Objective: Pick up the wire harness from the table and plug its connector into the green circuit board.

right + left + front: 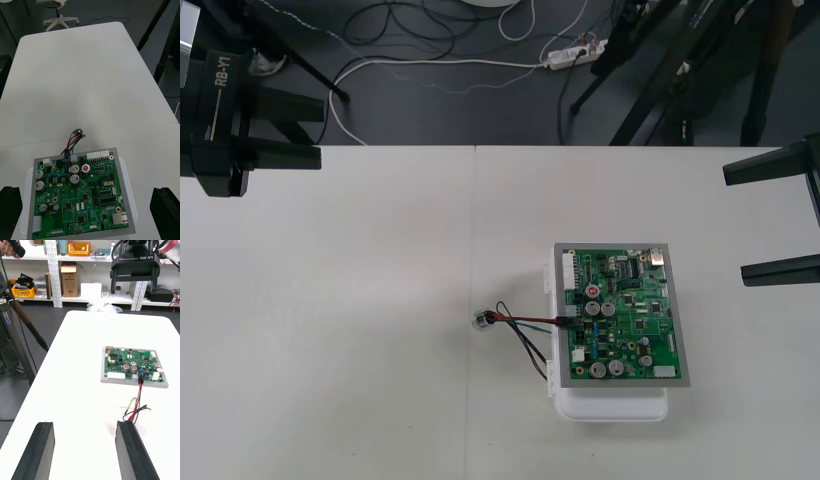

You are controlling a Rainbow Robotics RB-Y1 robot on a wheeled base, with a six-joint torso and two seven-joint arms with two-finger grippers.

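Nearest: green circuit board (620, 315) on white plastic base (610, 408), table's front-right. Thin red/black/green wire harness (525, 325): small black plug (565, 322) seated in board's left edge, round metal socket (480, 320) lying on plain light table (380, 300) nr board. Farther back, L gripper (285, 128) & R gripper (780, 218) at own sides, L fingers part open, R spread wide.

Open table (360, 330) left of board (620, 315), harness (522, 322) (seemingly plugged) alongside
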